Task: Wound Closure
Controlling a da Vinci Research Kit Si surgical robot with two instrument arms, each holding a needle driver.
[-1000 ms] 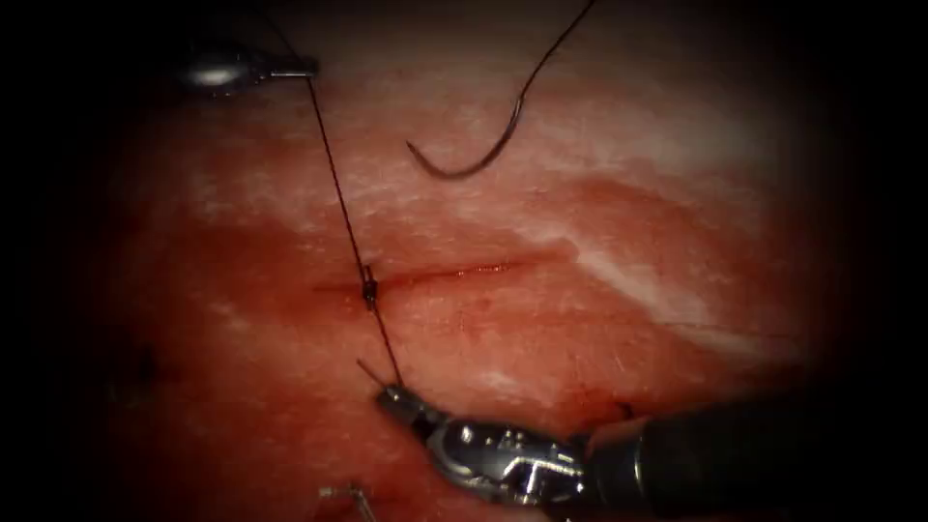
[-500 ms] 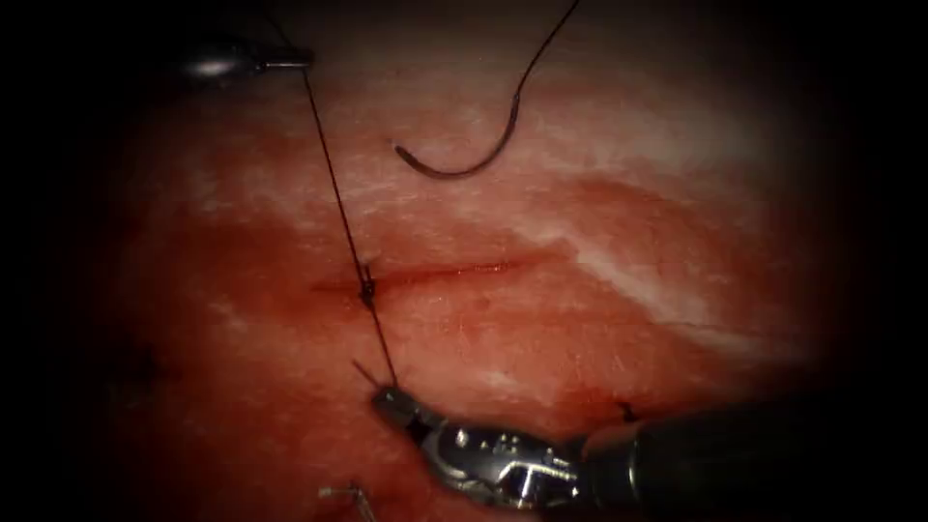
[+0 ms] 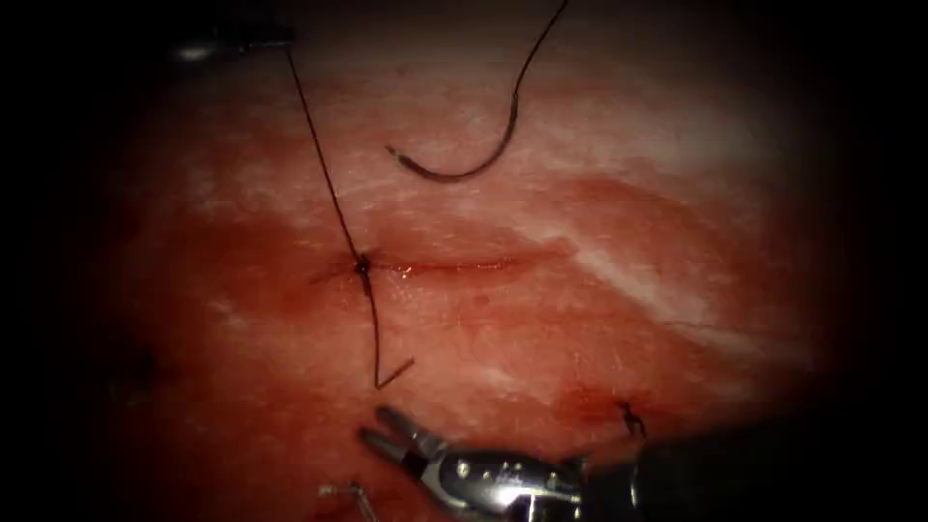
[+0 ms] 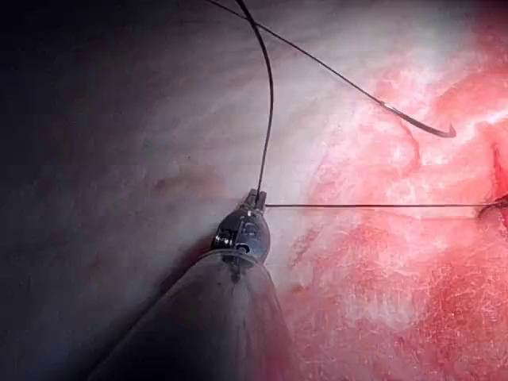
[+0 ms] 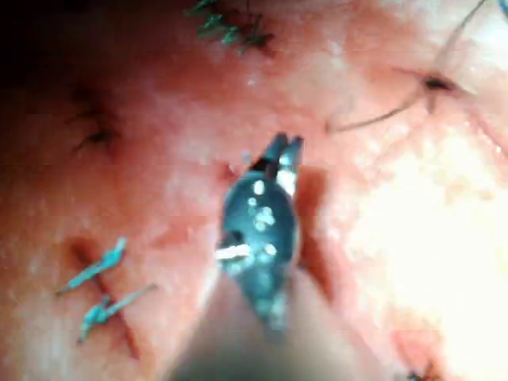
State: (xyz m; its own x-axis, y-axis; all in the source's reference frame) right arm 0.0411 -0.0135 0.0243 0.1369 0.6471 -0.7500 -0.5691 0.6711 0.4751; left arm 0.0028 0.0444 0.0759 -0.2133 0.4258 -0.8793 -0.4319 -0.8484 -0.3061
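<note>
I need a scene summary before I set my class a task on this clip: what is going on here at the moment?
Bench suturing on the reddish pork belly tissue. The left arm's tool has its jaws shut on the thin dark thread, stretched taut down to a small dark knot at the left end of the narrow cut. The right arm's tool, jaws open, holds nothing; a second ago it gripped the thread's short tail, which now lies loose below the knot. The curved dark needle dangles from its thread, in view above the cut.
</note>
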